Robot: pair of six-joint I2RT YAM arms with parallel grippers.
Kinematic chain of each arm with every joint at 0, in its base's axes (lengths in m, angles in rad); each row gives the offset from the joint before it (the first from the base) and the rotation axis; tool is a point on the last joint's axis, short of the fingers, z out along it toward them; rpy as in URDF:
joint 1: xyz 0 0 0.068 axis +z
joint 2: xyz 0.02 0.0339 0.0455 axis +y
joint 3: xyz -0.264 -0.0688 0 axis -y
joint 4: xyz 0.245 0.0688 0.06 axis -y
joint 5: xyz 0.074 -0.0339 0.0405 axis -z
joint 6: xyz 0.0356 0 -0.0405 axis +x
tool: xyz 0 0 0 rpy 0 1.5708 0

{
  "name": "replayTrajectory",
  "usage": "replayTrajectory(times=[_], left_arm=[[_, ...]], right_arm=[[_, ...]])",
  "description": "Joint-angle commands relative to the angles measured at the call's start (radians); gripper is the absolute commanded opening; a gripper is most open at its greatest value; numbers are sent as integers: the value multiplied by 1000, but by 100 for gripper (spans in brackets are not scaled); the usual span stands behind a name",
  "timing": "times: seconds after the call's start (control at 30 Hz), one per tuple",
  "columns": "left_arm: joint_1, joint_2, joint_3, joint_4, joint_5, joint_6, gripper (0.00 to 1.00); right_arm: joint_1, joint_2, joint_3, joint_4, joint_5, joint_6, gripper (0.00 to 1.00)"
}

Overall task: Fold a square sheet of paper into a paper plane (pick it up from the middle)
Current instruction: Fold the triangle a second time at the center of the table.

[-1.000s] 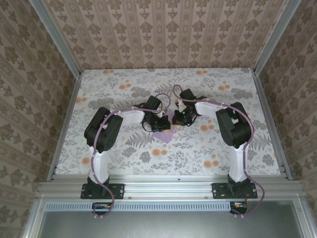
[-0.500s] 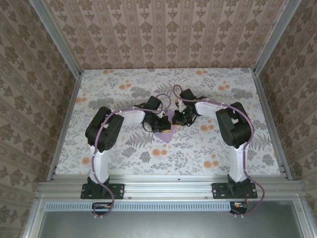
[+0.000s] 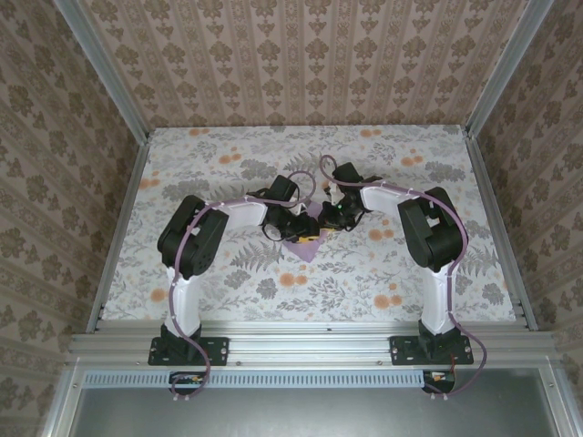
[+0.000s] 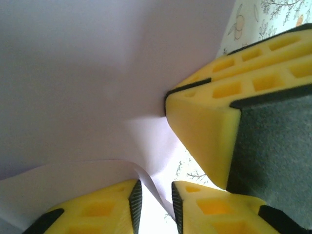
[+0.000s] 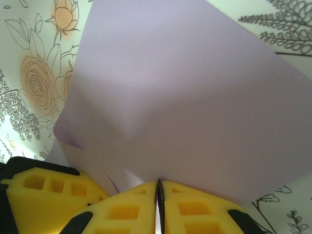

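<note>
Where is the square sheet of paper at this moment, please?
In the top view, the square sheet of paper sits at the middle of the table, between the left claw and the right claw, which pinches its edge.

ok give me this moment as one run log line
pale lilac square sheet of paper: bowed, over floral-patterned tabletop | left gripper: jaws slightly apart, paper edge between | right gripper: shut on paper edge
</note>
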Motion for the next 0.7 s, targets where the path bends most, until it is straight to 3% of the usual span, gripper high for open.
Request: replayTrajectory(times=[0.0,0.1,0.47,0.67], left_arm=[[-8,20,-15,11,-49,20,35],[-7,13,-27,45,-35,12,41],[-7,-9,-60,120,-11,1,47],[-5,-14,-78,137,-11,0,42]], right_arm=[[11,10,-7,-16,-12,-7,15],[11,6,-10,-11,-16,-2,15],[0,-9,-17,12,-44,16,15],[-12,-39,-32,21,-51,27,15]])
